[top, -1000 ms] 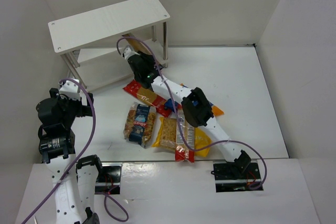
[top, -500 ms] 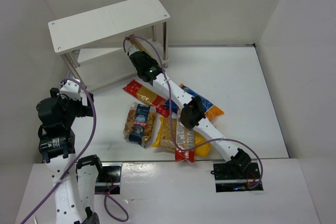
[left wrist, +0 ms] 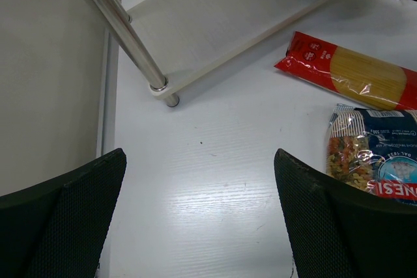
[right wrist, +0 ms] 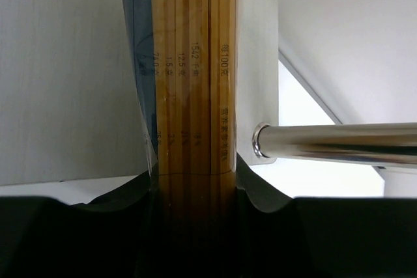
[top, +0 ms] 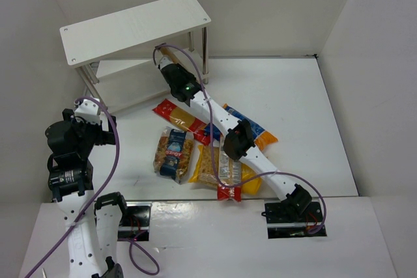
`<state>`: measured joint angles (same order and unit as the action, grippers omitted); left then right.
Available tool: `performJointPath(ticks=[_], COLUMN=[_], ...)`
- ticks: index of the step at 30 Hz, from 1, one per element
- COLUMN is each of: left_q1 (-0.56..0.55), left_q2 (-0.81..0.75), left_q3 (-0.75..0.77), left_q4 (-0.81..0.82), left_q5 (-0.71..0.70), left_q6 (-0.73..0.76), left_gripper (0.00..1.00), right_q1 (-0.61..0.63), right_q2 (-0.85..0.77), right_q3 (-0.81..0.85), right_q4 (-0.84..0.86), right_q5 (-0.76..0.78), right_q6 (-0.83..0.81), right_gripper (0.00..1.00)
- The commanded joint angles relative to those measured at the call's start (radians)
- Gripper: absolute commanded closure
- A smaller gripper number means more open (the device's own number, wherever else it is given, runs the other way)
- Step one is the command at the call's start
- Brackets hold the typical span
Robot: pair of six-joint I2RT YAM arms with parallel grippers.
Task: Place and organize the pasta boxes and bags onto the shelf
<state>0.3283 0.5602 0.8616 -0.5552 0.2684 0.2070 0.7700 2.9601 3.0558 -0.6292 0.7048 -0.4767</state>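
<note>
While R jaws grip tan spaghetti pack (right wrist: 192, 96) (L jaws agape), shelf leg (right wrist: 339, 142) sits just beside

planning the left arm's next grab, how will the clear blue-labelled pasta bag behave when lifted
Probably floppy: the clear blue-labelled bag is crinkled film around loose pasta shapes, so it would likely sag around a pinch. The glossy film may be slippery. Lying flat on the table, it seems unlikely to roll.
</note>
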Motion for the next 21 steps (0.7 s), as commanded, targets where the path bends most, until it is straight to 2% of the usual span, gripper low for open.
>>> performJointPath(ticks=[1,3,4,5,8,9,13,21], left_q1=[-0.003,-0.003,-0.003,-0.003,-0.003,-0.003,-0.003,-0.003], left_q2=[0.0,0.0,0.0,0.0,0.0,0.0,0.0,-0.009], left_q3=[-0.001,-0.001,-0.001,-0.001,-0.001,-0.001,-0.001,-0.001], left_q4=[0.017,0.017,0.017,0.017,0.017,0.017,0.017,0.017], left_q5=[0.023,0.023,0.023,0.023,0.023,0.023,0.023,0.023], left_q6=[0.009,0.009,0.009,0.009,0.009,0.009,0.009,0.009], left_gripper=[0.0,0.0,0.0,0.0,0.0,0.0,0.0,0.0], right_q1=[-0.018,-0.018,-0.018,-0.018,-0.018,-0.018,-0.018,-0.018], right_q2=[-0.022,-0.022,-0.022,-0.022,-0.032,-0.032,-0.042,-0.072], right_q3=[0.081,0.081,0.081,0.081,0.081,0.081,0.081,0.081], right_q4=[0.125,0.125,0.125,0.115,0.115,0.105,0.086,0.04], right_q5=[0.058,0.058,0.058,0.058,0.058,0.058,0.058,0.048], right_q6=[0.001,0.001,0.001,0.001,0.01,0.01,0.029,0.058], right_gripper=[0.87,0.8,0.68,0.62,0.54,0.46,0.33,0.33])
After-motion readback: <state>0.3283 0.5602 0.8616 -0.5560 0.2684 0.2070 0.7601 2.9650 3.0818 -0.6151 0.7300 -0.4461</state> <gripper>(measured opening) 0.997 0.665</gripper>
